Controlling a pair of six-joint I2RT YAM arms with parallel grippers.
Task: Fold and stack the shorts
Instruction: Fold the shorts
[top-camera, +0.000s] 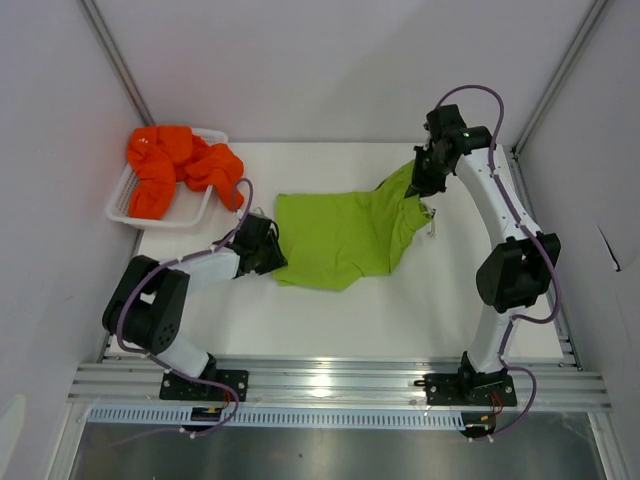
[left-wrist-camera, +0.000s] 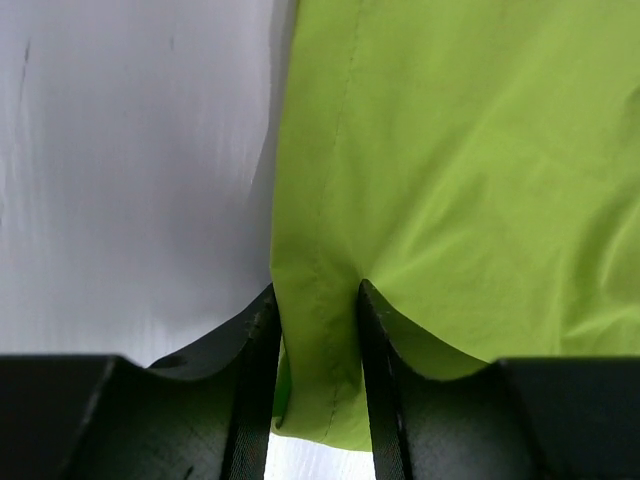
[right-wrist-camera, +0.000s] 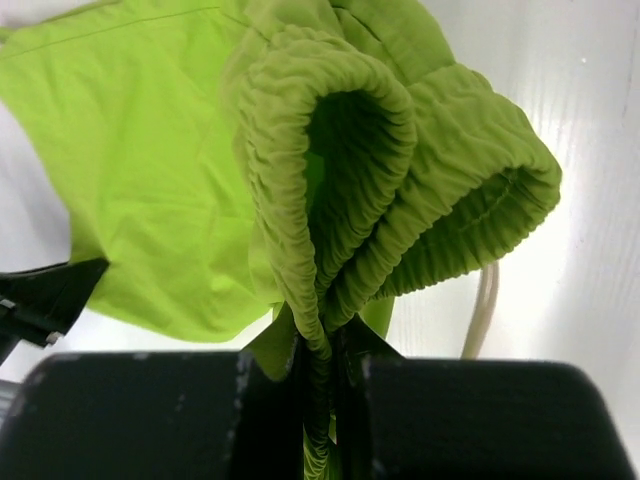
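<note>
**Two grippers on one pair: tension it evenly**

Observed: lime green shorts (top-camera: 335, 235) lie mid-frame on the tabletop (top-camera: 350, 320), partly spread. The right gripper (right-wrist-camera: 325, 340) is clamped on the bunched waistband, upper right. The left gripper (left-wrist-camera: 315, 290) straddles the hem at left; firm bite or not, cannot tell.

Judgement: confirm the left pinch, then draw the cloth taut and level before folding. The orange shorts (top-camera: 175, 165) wait in the basket (top-camera: 120, 205), upper left.

Bright, even light from above; glare on the metal rail (top-camera: 320, 380) (near edge); green shorts (left-wrist-camera: 450, 200) cast a soft shadow.
</note>
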